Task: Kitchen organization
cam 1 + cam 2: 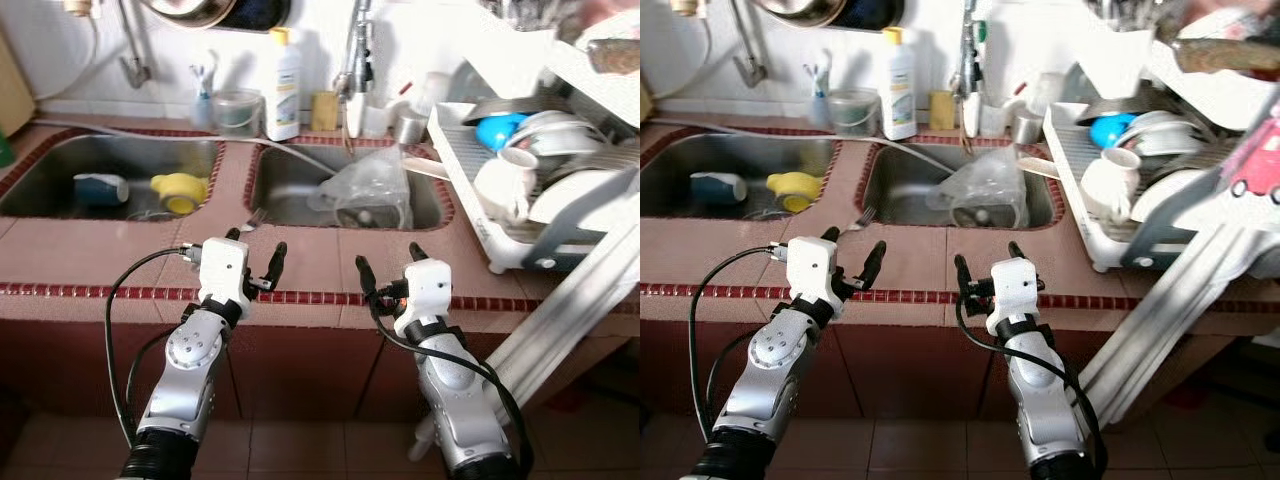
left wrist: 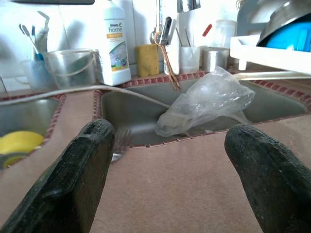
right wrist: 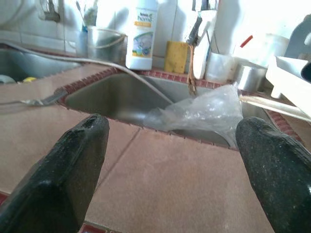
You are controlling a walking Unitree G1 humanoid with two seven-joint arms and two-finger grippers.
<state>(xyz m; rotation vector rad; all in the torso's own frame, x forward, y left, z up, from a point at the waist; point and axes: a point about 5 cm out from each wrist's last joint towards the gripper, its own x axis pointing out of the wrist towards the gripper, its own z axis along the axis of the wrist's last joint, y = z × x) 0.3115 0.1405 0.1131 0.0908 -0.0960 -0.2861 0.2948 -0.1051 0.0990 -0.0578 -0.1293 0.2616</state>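
Left eye view: a reddish-brown tiled worktop [image 1: 300,255] carries two steel sink basins. The left gripper [image 1: 256,262] hangs over the worktop's front edge, its black fingers spread wide with nothing between them. The right gripper [image 1: 388,268] sits beside it over the same edge, equally wide open and empty. A silver metal fork [image 1: 253,217] lies on the tiled strip between the basins, just beyond the left gripper's fingertips. A crumpled clear plastic bag [image 1: 372,188] lies in the right steel basin [image 1: 290,195], beyond both grippers. In the left steel basin [image 1: 60,170] lie a yellow cup [image 1: 181,191] on its side and a teal-and-white object [image 1: 101,188], possibly a mug, though it is too blurred to be sure.

Right eye view: a white plastic dish rack [image 1: 1080,170] stands at the worktop's right end, loaded with white cups, plates and a blue bowl [image 1: 1110,129]. A white detergent bottle with a yellow cap [image 1: 899,88] stands at the back edge.

Left wrist view: the two black fingers [image 2: 73,179] stand far apart over bare tile; the fork peeks out beside the inner edge of one, at the basin's rim, and the bag lies ahead between them.

Right wrist view: the fingers [image 3: 68,174] are likewise spread wide and empty, with the bag ahead in the basin and the fork off to one side on the tile.
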